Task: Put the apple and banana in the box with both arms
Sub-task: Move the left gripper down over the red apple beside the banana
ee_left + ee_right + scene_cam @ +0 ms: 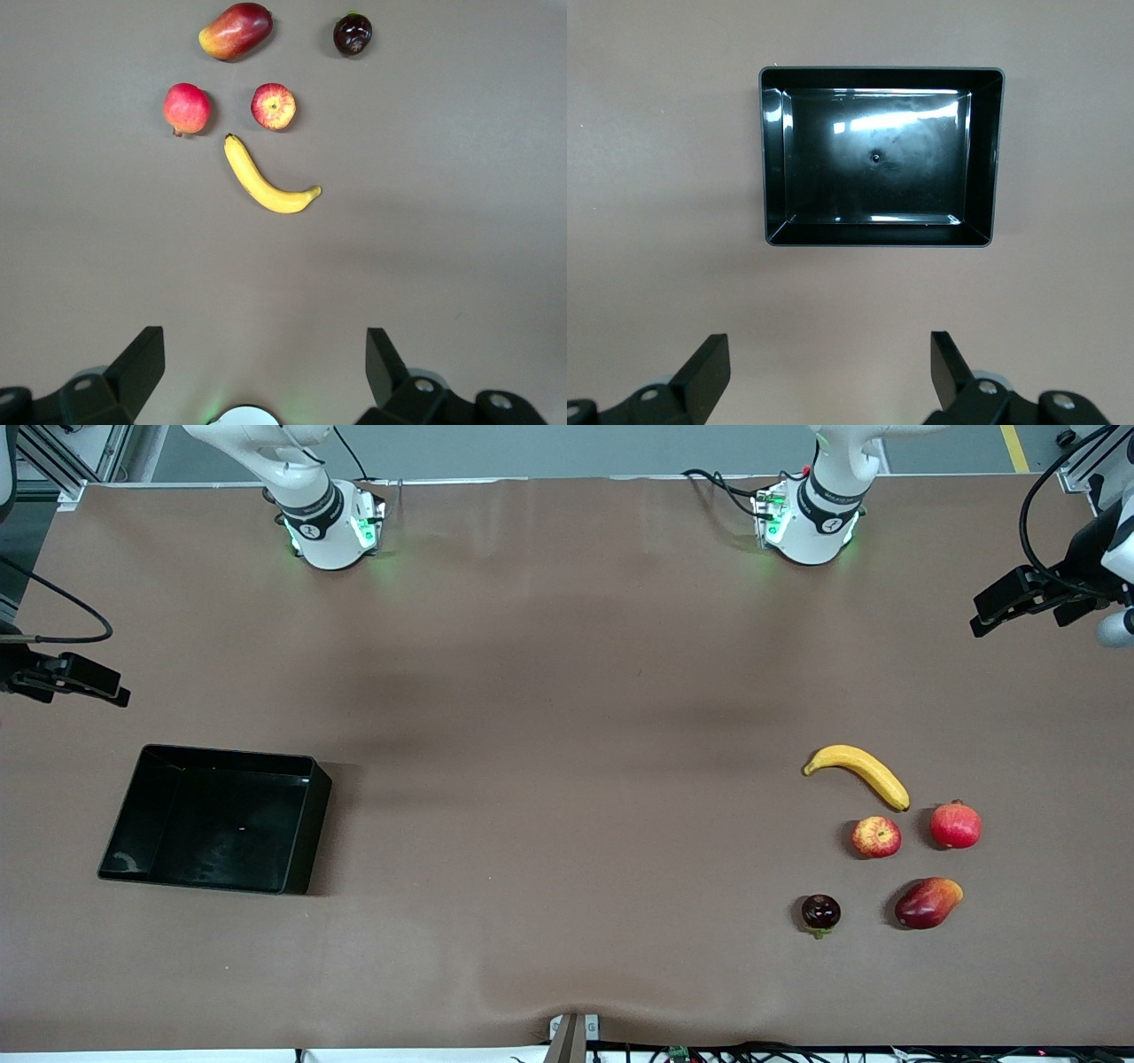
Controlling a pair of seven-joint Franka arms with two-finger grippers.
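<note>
We see the shallow black plastic box [133, 815] lying empty near the table's [567, 691] edge at the right arm's end. The long curved yellow banana [859, 773] and the small red-and-yellow mottled apple [876, 837] rest close together toward the left arm's end, the apple nearer the front camera. Around them lie a uniformly red round fruit [955, 825], an oblong red-yellow fruit [927, 903] and a dark maroon round fruit [820, 912]. The left end effector [264, 359] hangs over the table edge at its end, fingers spread apart and empty. The right end effector [829, 361] hangs likewise released, over its end's edge.
</note>
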